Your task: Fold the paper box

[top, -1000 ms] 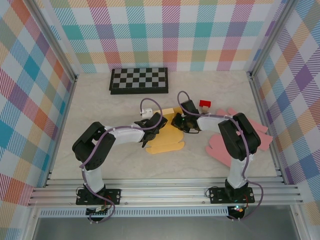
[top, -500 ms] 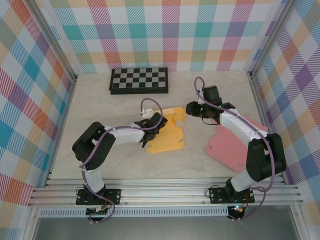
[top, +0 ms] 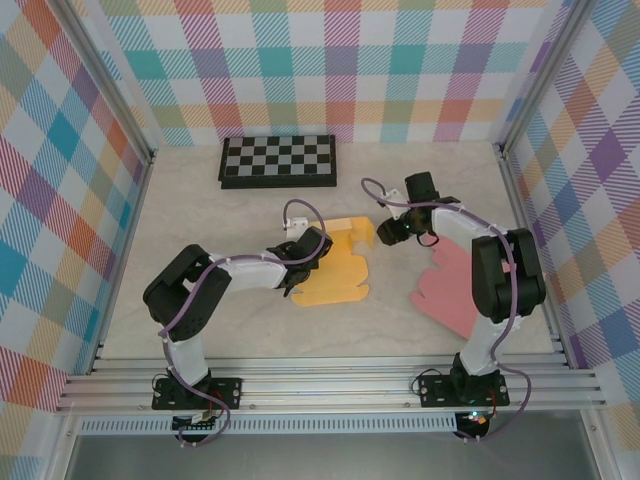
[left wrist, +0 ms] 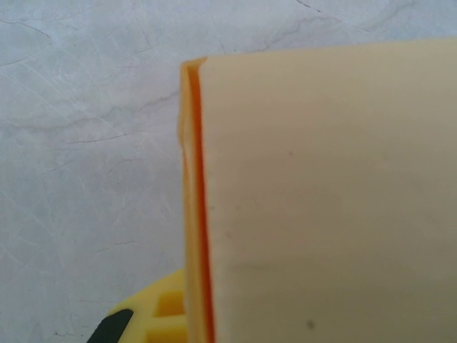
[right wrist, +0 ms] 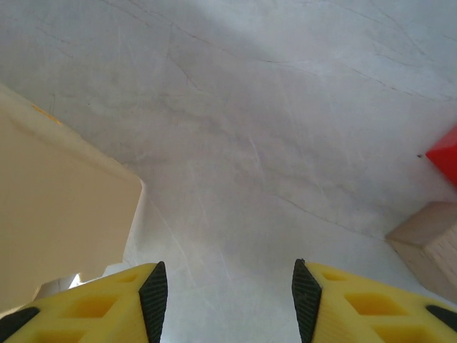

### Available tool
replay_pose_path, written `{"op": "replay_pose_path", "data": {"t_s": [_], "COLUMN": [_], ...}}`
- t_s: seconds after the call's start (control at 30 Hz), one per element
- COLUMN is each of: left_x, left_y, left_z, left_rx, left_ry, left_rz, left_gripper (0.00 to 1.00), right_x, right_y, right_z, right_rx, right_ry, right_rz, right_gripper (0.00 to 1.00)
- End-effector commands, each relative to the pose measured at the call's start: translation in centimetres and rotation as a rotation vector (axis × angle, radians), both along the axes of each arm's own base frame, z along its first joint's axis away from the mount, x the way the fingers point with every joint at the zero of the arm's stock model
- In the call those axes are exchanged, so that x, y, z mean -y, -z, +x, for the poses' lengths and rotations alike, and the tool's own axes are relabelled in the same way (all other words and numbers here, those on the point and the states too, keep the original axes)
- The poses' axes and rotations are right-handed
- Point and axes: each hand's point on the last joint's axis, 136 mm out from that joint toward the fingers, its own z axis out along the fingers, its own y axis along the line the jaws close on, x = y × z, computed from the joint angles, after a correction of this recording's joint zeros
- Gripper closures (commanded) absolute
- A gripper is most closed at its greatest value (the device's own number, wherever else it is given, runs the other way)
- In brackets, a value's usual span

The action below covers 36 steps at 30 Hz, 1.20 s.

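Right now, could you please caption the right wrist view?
Right tool, open, hovers over the table beside the paper box.

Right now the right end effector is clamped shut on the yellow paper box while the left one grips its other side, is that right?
Not quite. The right end effector is open, jaws apart over bare table, with a flap of the paper box off to one side, as the right wrist view shows. The left end effector does grip the box's other side.

no readable text, labels, numbers or signs
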Motion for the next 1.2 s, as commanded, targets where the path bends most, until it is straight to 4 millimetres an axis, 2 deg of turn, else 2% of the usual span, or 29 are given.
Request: {"op": "replay_pose_path", "data": {"t_s": [0.0, 0.13, 0.27, 0.57, 0.87, 1.0, 1.17], "left_x": [-0.1, 0.3, 0.5, 0.6, 1.3, 1.4, 1.3], "left_y": [0.9, 1.0, 1.0, 0.7, 0.6, 0.4, 0.5], "left_z": [-0.9, -0.9, -0.7, -0.4, -0.3, -0.4, -0.4], "left_rx": [-0.051, -0.057, -0.067, -0.077, -0.091, -0.121, -0.178], "left_ry": [0.051, 0.060, 0.058, 0.044, 0.036, 0.013, -0.037], "left_rz": [0.007, -0.004, -0.005, 0.000, -0.043, -0.044, -0.026], "left_gripper": [1.00, 1.00, 1.00, 1.00, 1.00, 1.00, 1.00], "right_x": [-1.7, -3.7, -5.9, -7.5, -7.9, -8.7, -8.7], "right_y": [-0.5, -0.1, -1.3, -2.3, -3.3, -3.3, -3.0], "right_z": [0.4, -0.9, -2.4, -4.3, -2.2, -1.8, -0.4], "right_rx": [0.043, 0.015, 0.014, -0.008, 0.039, 0.075, 0.128], "right_ry": [-0.099, -0.188, -0.277, -0.340, -0.116, -0.075, 0.068], "right_rz": [0.052, 0.080, 0.154, 0.210, 0.217, 0.207, 0.171], "right_gripper": [0.48, 0.48, 0.48, 0.49, 0.49, 0.49, 0.52]}}
